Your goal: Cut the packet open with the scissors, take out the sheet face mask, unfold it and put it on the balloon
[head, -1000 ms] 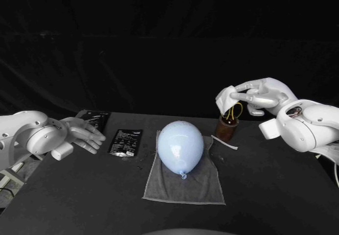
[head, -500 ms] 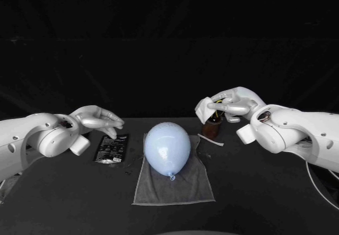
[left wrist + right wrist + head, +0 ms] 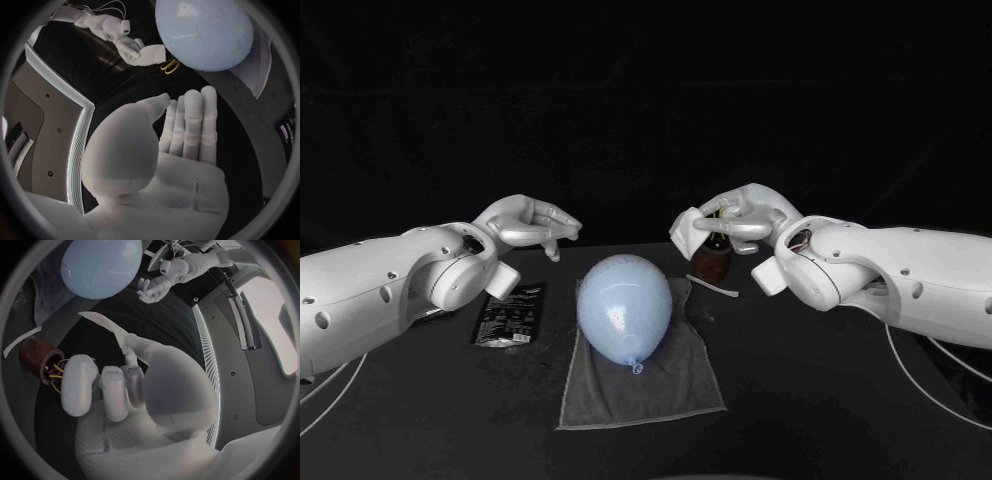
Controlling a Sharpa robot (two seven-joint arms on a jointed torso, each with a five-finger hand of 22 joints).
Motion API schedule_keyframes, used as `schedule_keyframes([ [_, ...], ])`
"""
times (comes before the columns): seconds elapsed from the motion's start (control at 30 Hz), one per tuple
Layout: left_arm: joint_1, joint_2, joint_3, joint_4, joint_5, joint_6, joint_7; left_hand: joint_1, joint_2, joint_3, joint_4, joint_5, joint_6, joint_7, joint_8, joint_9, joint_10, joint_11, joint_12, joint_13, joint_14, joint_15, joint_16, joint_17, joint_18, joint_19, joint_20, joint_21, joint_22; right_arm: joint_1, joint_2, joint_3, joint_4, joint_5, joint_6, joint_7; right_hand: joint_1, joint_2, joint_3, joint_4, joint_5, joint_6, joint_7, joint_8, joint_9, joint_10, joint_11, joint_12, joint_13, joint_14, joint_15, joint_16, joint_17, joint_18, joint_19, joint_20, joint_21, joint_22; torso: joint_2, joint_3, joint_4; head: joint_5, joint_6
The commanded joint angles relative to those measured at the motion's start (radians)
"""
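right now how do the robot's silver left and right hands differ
The left hand holds nothing; the right hand pinches a folded white sheet. The left hand is nearer the black packet, the right hand nearer the brown cup. Both are raised beside the pale blue balloon.

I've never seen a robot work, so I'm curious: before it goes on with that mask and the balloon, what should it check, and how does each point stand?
1. Sheet face mask out of the packet and held by the right hand: ok.
2. Mask unfolded: not ok, it looks folded.
3. Left hand free to help: ok, it holds nothing.
4. Balloon lying on the towel: ok.
5. Scissors out of the way in the brown cup: ok.
6. Which face of the mask is turned to the balloon: cannot tell.
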Motion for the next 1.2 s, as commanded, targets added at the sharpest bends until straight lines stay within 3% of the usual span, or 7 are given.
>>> schedule_keyframes([
  [0.03,0.001,0.025,0.004,-0.019,-0.001,-0.047,0.082,-0.013,-0.001,0.002,0.004,-0.001,0.006,0.001,-0.005,0.003,-0.017,0.006,-0.002,-0.001,-0.034,0.001,-0.010,0.000,0.012,-0.018,-0.001,0.003,0.003,-0.004,0.007,0.000,-0.005,-0.028,-0.015,-0.012,-0.001,0.008,-0.001,-0.006,0.002,0.004,0.000,0.003,0.040,0.083,-0.003,0.005,0.232,0.105,-0.005,0.003,0.263,0.003,-0.002,-0.004,-0.006,0.113,0.000,-0.0010,0.0018,-0.009,0.004],
  [0.3,0.001,0.083,0.015,-0.044,0.005,-0.031,0.143,-0.017,-0.004,0.003,0.007,-0.002,0.002,0.014,-0.010,0.014,-0.053,0.028,-0.033,-0.013,-0.169,0.033,-0.173,-0.070,0.010,-0.134,0.034,-0.072,-0.034,-0.009,0.025,0.000,-0.015,-0.040,-0.002,-0.017,-0.001,0.009,-0.001,-0.006,0.002,0.004,0.000,0.004,0.041,0.082,-0.003,0.003,0.231,0.105,-0.005,0.003,0.263,0.003,-0.003,-0.004,-0.007,0.113,0.000,-0.0018,0.0019,-0.013,0.029],
  [0.53,0.001,0.128,0.025,-0.060,-0.037,-0.024,0.185,-0.033,-0.015,-0.021,0.027,-0.002,0.011,0.001,-0.027,0.028,-0.010,0.028,-0.076,-0.027,-0.251,0.054,-0.291,-0.124,0.009,-0.188,0.074,-0.178,-0.101,-0.009,0.033,0.001,-0.021,-0.030,0.029,-0.021,-0.002,0.009,-0.001,-0.006,0.002,0.003,0.000,0.005,0.041,0.081,-0.003,0.002,0.229,0.105,-0.005,0.003,0.263,0.003,-0.003,-0.004,-0.008,0.112,-0.001,-0.0011,0.0011,-0.014,0.052],
  [0.77,0.001,0.173,0.029,-0.080,-0.057,-0.015,0.204,-0.021,-0.020,-0.056,0.039,-0.002,-0.005,0.021,-0.068,0.042,-0.027,0.054,-0.152,-0.026,-0.363,0.095,-0.402,-0.180,0.007,-0.256,0.137,-0.330,-0.197,0.000,0.034,0.002,-0.025,-0.005,0.081,-0.023,-0.003,0.011,0.000,-0.006,0.002,0.000,0.001,0.006,0.042,0.081,-0.002,0.000,0.229,0.105,-0.005,0.003,0.263,0.004,-0.004,-0.004,-0.011,0.111,-0.002,-0.0005,0.0005,-0.014,0.071],
  [0.87,0.001,0.194,0.030,-0.089,-0.076,0.000,0.211,-0.028,-0.026,-0.100,0.052,-0.004,-0.026,0.028,-0.093,0.041,-0.059,0.071,-0.181,-0.027,-0.420,0.117,-0.453,-0.205,0.001,-0.301,0.168,-0.409,-0.246,0.008,0.034,0.003,-0.026,0.000,0.103,-0.025,-0.004,0.012,0.001,-0.006,0.002,-0.001,0.001,0.007,0.043,0.081,-0.002,0.001,0.229,0.105,-0.005,0.003,0.263,0.004,-0.005,-0.004,-0.012,0.110,-0.002,-0.0005,0.0001,-0.014,0.078],
  [1.0,0.001,0.221,0.031,-0.103,-0.108,0.025,0.216,-0.032,-0.022,-0.204,0.075,-0.003,-0.056,0.019,-0.126,0.036,-0.104,0.100,-0.213,-0.028,-0.475,0.146,-0.519,-0.235,-0.009,-0.328,0.177,-0.485,-0.295,0.019,0.035,0.004,-0.026,0.001,0.122,-0.026,-0.004,0.012,0.001,-0.006,0.002,-0.001,0.001,0.007,0.043,0.081,-0.002,0.001,0.229,0.105,-0.005,0.003,0.263,0.004,-0.005,-0.004,-0.012,0.110,-0.001,-0.0005,0.0004,-0.014,0.085],
  [1.2,0.000,0.267,0.032,-0.131,-0.162,0.066,0.213,0.091,0.065,-0.487,0.139,-0.004,-0.072,0.032,-0.177,0.039,-0.174,0.092,-0.232,-0.029,-0.520,0.168,-0.665,-0.298,-0.073,-0.362,0.178,-0.634,-0.394,0.042,0.035,0.005,-0.023,0.000,0.139,-0.028,-0.004,0.013,0.001,-0.006,0.002,-0.003,0.001,0.007,0.043,0.080,-0.002,0.000,0.228,0.105,-0.004,0.003,0.263,0.004,-0.005,-0.004,-0.012,0.110,0.000,-0.0010,0.0017,-0.014,0.093],
])
